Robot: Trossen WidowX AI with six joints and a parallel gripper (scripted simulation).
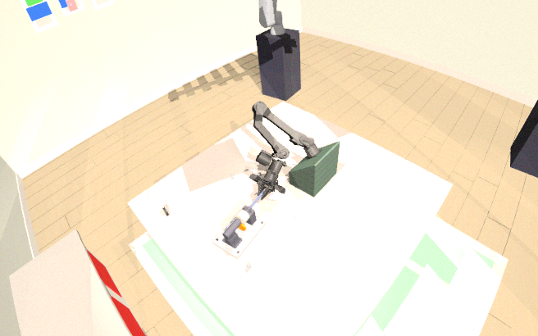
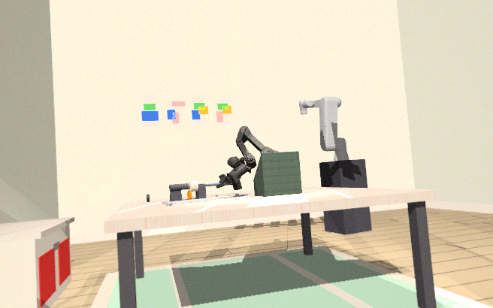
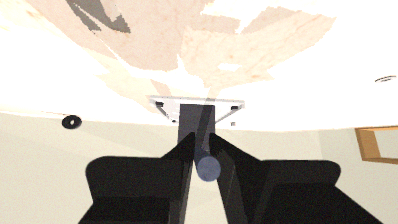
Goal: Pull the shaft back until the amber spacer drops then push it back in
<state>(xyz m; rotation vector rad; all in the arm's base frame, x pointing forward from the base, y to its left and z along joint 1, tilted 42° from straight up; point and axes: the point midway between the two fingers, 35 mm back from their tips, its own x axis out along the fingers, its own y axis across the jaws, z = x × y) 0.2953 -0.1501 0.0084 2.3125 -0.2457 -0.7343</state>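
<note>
The amber spacer (image 1: 242,227) (image 2: 189,194) is off the shaft, below it, low over or on the base plate (image 1: 249,237) (image 2: 168,203); whether it rests there I cannot tell. The big dark housing block (image 1: 232,229) (image 2: 179,187) is at one end. One or more cream-white spacers (image 1: 243,215) (image 2: 193,185) are still on the shaft line, beside the smaller dark support block (image 1: 250,214) (image 2: 201,191). My gripper (image 1: 266,192) (image 2: 220,184) (image 3: 201,137) is shut on the blue-grey shaft (image 1: 256,202) (image 2: 211,185) (image 3: 208,169), whose round end shows between the fingers. The shaft's inner end is hidden.
A dark green wedge-shaped block (image 1: 315,174) (image 2: 279,173) stands beside the arm. A small dark ring-like object (image 1: 166,210) (image 2: 147,197) (image 3: 72,121) is on the table, away from the fixture. A small pale object (image 1: 248,266) is near the base plate.
</note>
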